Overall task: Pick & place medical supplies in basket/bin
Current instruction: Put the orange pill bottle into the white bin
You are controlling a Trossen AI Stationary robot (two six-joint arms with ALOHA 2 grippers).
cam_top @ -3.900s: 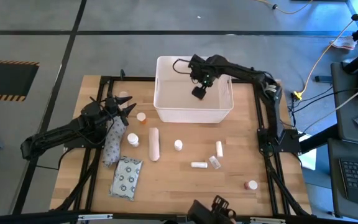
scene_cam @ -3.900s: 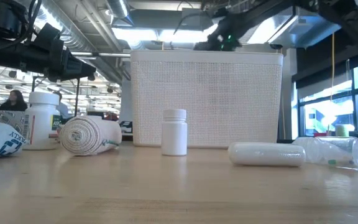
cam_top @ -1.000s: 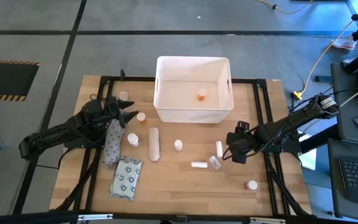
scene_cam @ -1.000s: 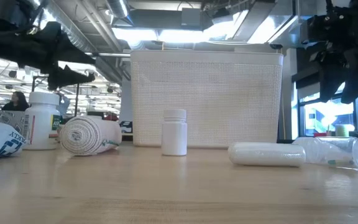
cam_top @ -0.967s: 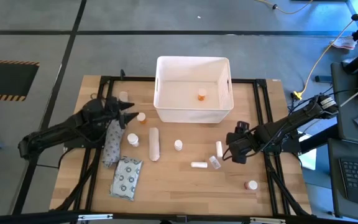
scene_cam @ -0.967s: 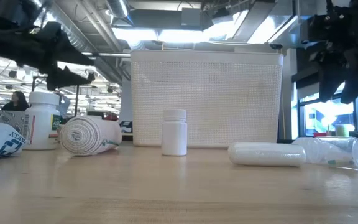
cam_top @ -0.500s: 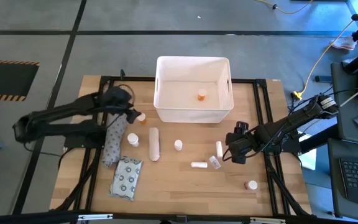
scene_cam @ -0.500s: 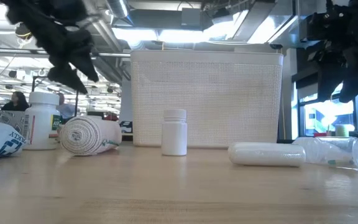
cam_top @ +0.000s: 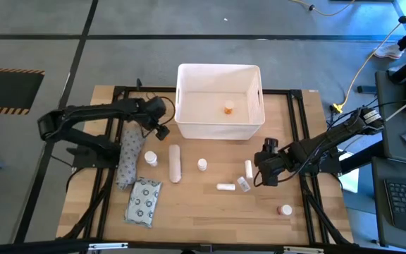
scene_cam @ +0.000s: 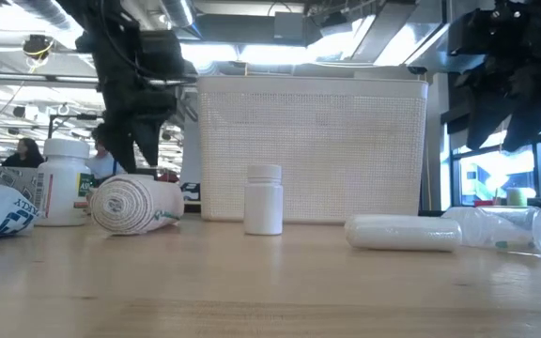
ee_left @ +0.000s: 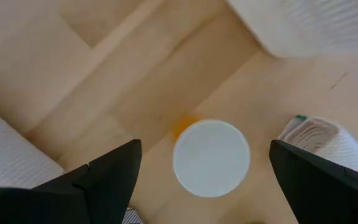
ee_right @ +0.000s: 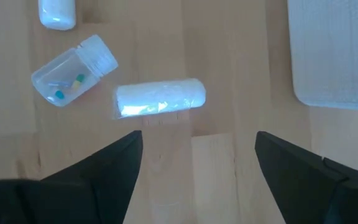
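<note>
In the left wrist view, the left gripper hangs with its fingers spread wide and empty straight above a small orange bottle standing upright on the bench, white cap on top. In the high view this bottle sits left of centre, just beside the white basket. The right gripper, fingers also apart, hovers near a small white roll lying crosswise to its fingers.

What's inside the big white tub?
Seen from above, the white tub holds one small orange bottle on its floor. The strip just inside its near wall is hidden.
</note>
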